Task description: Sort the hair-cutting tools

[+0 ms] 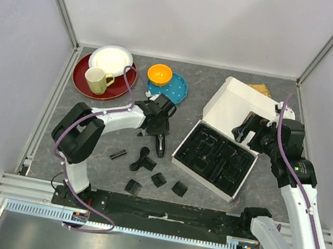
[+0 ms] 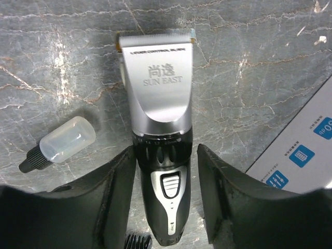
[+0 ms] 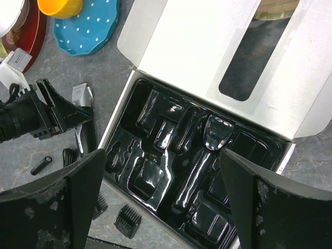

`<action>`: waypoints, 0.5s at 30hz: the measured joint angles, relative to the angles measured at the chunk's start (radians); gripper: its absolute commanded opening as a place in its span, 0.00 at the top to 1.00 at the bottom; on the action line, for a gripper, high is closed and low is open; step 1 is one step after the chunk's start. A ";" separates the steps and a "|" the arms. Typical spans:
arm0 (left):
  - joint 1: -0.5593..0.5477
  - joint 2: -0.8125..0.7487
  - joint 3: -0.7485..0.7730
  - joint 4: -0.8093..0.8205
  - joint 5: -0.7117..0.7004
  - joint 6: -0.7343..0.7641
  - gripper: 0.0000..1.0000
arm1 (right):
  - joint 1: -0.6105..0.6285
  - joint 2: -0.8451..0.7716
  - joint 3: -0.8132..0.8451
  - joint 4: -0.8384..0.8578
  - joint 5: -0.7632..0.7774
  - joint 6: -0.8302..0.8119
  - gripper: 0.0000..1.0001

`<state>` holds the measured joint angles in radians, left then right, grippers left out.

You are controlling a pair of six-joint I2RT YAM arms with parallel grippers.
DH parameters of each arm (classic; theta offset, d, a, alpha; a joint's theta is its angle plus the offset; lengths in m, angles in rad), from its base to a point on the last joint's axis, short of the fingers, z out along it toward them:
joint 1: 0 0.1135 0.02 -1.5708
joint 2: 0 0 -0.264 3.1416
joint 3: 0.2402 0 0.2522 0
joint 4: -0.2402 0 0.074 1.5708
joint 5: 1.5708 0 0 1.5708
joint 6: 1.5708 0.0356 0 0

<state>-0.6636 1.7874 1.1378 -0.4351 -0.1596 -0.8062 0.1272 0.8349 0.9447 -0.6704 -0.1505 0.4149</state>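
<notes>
Your left claw (image 2: 165,155) stands low over the grey marbled table (image 2: 259,78). It is partly open, with one finger on each side of the black-and-silver handheld electric clipper (image 2: 161,119). The clipper lies flat on the table, and its silver blade end points away from the claw. The left finger (image 2: 116,181) is just beside the black body. On the other side you can see a thin gap, so the clipper is not yet gripped. A small bottle with a black cap (image 2: 65,145) lies near the clipper.

In the top view, the short black cylinder (image 1: 118,154), the black coiled cord (image 1: 141,159) and the small black blocky comb attachments (image 1: 159,179) lie on the table near the clipper, between the left arm and the white cardboard box (image 1: 241,105).

Your right claw (image 3: 163,155) hangs above the black moulded tray (image 3: 155,135) of that box. Its fingers are fully apart and it holds nothing.
</notes>
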 measured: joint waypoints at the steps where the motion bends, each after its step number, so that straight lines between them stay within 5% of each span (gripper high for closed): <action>1: 0.000 0.009 0.008 -0.006 -0.002 0.000 0.45 | 0.000 0.000 0.000 0.000 0.000 0.000 0.02; 4: 0.000 0.034 0.032 -0.019 -0.011 0.001 0.55 | 0.000 0.000 0.000 -0.001 0.000 0.002 0.02; 8: 0.000 0.049 0.056 -0.035 -0.022 0.010 0.81 | 0.000 0.000 0.000 -0.001 -0.003 0.008 0.02; 15: -0.004 0.050 0.064 -0.050 -0.024 0.043 0.96 | 0.000 -0.001 0.006 -0.005 -0.007 0.019 0.02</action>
<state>-0.6674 1.8374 1.2018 -0.4850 -0.1833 -0.7631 0.1272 0.8341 0.9512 -0.6750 -0.1574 0.4343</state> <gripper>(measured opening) 0.491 0.982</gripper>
